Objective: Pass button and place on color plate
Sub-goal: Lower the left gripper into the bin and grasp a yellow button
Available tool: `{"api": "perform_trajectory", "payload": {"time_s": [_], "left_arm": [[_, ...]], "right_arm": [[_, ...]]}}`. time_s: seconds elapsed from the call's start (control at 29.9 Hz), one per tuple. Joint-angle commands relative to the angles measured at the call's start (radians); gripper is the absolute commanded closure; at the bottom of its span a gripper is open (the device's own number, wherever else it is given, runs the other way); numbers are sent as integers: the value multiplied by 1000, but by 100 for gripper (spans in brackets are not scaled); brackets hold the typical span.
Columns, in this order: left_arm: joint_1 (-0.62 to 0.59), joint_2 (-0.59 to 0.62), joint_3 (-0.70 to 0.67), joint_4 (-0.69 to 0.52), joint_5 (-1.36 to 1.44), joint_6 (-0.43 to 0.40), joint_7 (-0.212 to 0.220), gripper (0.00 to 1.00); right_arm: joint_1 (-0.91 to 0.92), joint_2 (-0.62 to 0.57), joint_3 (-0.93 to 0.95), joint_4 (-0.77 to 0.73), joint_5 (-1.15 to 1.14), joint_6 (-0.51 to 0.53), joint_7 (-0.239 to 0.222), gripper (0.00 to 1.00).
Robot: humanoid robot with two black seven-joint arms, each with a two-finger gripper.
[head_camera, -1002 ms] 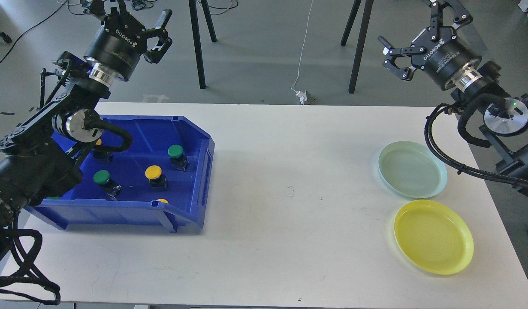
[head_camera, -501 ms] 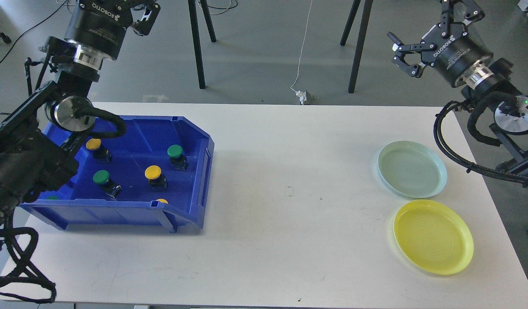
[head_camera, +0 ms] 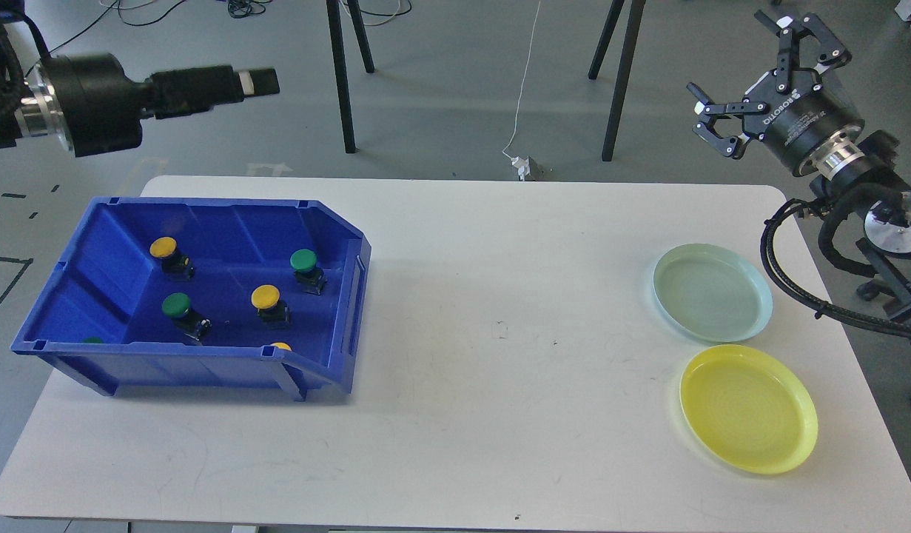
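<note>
A blue bin [head_camera: 203,357] stands on the left of the white table [head_camera: 499,311]. It holds several buttons on black bases: yellow ones [head_camera: 163,247] [head_camera: 265,297] and green ones [head_camera: 303,260] [head_camera: 176,304]. Two more show only partly behind the front wall. A pale green plate [head_camera: 711,292] and a yellow plate [head_camera: 748,408] lie empty at the right. My left gripper [head_camera: 257,81] hangs high above and behind the bin, seen edge-on, pointing right. My right gripper [head_camera: 751,70] is open and empty, high behind the plates.
Black stand legs [head_camera: 342,81] and a white cable with a plug [head_camera: 524,166] are on the floor behind the table. The right arm's black cable loops [head_camera: 788,274] hang beside the table's right edge.
My left arm has swung up and out to the left, off the bin, so the whole bin now shows. My right gripper has drifted a little right and down. The buttons have not moved.
</note>
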Motion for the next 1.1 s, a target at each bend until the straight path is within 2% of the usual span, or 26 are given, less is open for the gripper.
{"api": "perform_trajectory", "payload": {"time_s": [0.0,0.17,0.73,1.07], "left_arm": [[11,-22,138,4,138,0,0,1],[23,-92,244,78,171,102,0,1],[118,-284,251,337,172,110,0,1],[167,-338,251,402,171,115,0,2]], "right_arm": [[-30,-17,21,-6,0,0,1,0],[-61,-37,51,-6,0,0,1,0],[-82,-39,59,-9,0,0,1,0],[-104,-39,59,-8,0,0,1,0]]}}
